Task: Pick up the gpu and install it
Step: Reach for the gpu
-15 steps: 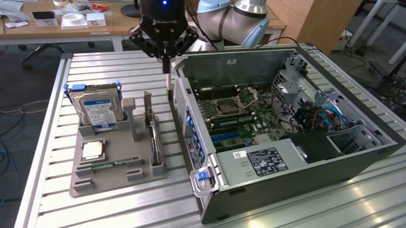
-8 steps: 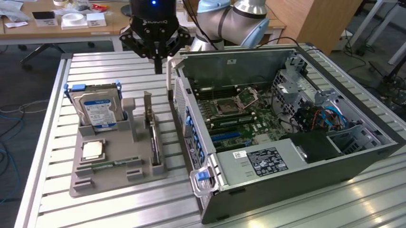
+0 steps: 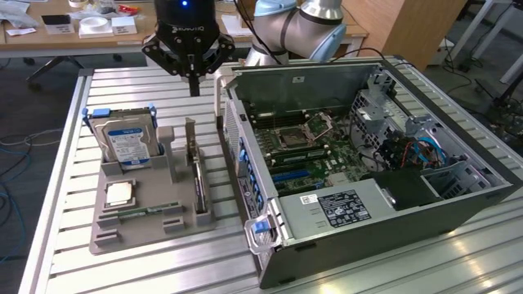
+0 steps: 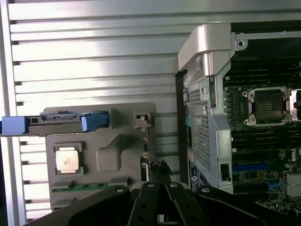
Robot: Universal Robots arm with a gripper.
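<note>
A slatted metal table [image 3: 122, 86] carries everything, with office desks behind it. In the exterior view you have the open computer case [image 3: 368, 202] toward 3 o'clock and the grey holder [image 3: 188, 220] toward 8 o'clock. The gpu [image 3: 196, 168] stands on edge in the holder's slot nearest the case, near the upright hard drive [image 3: 124, 144]. Your gripper [image 3: 193, 90] hangs at 12 o'clock from the gpu, apart from it, fingers pressed together on nothing.
</note>
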